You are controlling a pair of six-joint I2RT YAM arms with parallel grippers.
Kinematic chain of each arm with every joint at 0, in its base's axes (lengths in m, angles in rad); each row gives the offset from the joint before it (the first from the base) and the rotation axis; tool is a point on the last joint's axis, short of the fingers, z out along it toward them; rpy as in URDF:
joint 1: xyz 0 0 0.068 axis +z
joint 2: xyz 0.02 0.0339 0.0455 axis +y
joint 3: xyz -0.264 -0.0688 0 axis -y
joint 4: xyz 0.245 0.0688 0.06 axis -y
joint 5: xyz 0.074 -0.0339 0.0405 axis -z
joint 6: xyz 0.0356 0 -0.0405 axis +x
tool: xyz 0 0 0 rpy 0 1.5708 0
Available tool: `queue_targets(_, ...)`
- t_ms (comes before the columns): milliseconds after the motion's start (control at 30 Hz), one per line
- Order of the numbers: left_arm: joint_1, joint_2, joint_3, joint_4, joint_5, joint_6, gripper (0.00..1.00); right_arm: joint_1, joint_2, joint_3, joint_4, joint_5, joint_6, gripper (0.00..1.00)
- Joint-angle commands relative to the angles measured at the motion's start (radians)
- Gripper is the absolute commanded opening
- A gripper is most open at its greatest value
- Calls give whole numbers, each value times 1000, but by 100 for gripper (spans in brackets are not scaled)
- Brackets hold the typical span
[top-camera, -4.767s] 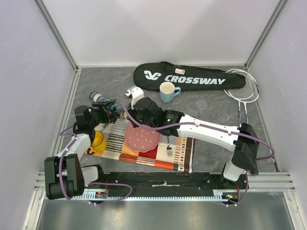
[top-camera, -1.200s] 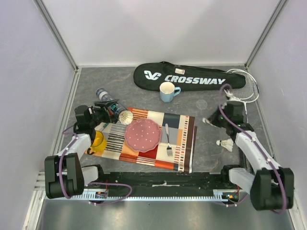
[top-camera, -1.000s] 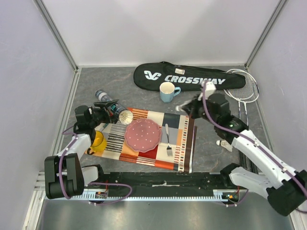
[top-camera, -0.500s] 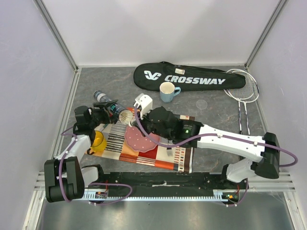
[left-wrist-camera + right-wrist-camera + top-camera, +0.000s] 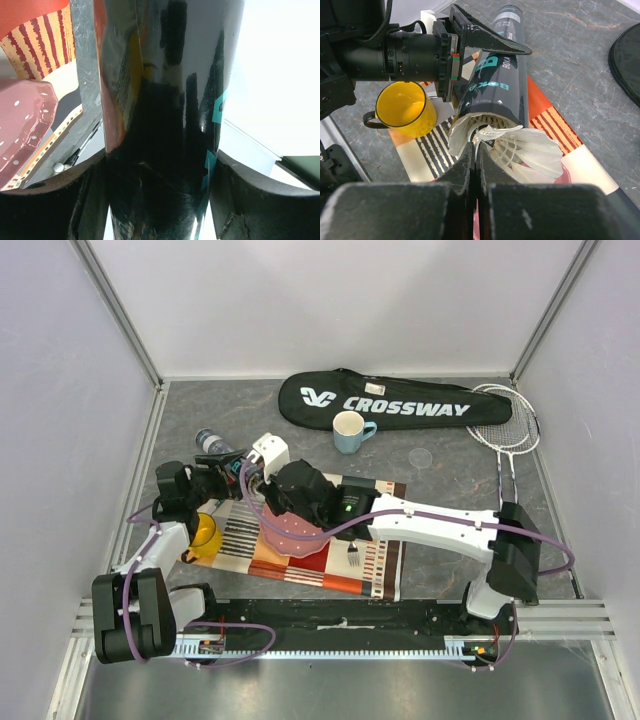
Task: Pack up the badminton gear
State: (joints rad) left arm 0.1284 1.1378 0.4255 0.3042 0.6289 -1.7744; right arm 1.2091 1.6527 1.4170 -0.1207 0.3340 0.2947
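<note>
The dark tube (image 5: 222,457) lies tilted at the table's left, with my left gripper (image 5: 212,478) shut around it. In the left wrist view the tube (image 5: 165,100) fills the space between the fingers (image 5: 235,200). My right gripper (image 5: 476,147) is shut on the feather edge of a white shuttlecock (image 5: 532,150), held right at the tube's open mouth (image 5: 485,117). White feathers show inside the mouth. In the top view the right gripper (image 5: 257,478) meets the tube end. The black CROSSWAY bag (image 5: 390,400) and two rackets (image 5: 505,430) lie at the back.
A yellow mug (image 5: 205,533) stands beside the left gripper, on a striped placemat (image 5: 300,562) with a pink plate (image 5: 298,533) and fork (image 5: 352,554). A light blue cup (image 5: 348,430) stands in front of the bag. My right arm spans the placemat.
My right arm swung from the right side across the table to the left with a shuttlecock. In the last half second it moved closer to the tube's mouth. The left gripper held the tube still.
</note>
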Motion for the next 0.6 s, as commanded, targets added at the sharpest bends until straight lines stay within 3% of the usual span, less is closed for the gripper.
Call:
queue_targets(0,-9,-33,36,21,2,30,2,4,45,49,95,31,-38,0)
queue_targets(100,-16,-39,41,15,-1,26,2,3,90,69,113,39,-57,0)
queue_targets(200,-23,-44,44,13,-6,24,2,3,116,95,101,30,-60,19)
queue_targets(233,-23,-44,45,12,-5,24,2,4,107,97,89,27,-54,30)
queue_targets(300,-23,-42,44,12,-6,24,2,3,85,82,84,14,-48,38)
queue_targets(333,-21,-41,44,12,-8,24,2,1,59,71,85,-1,-34,49)
queue_targets(433,-23,-36,41,12,-8,26,2,-2,4,31,81,-47,3,60)
queue_targets(567,-23,-29,36,19,-3,26,2,-16,-63,-36,88,-123,66,64)
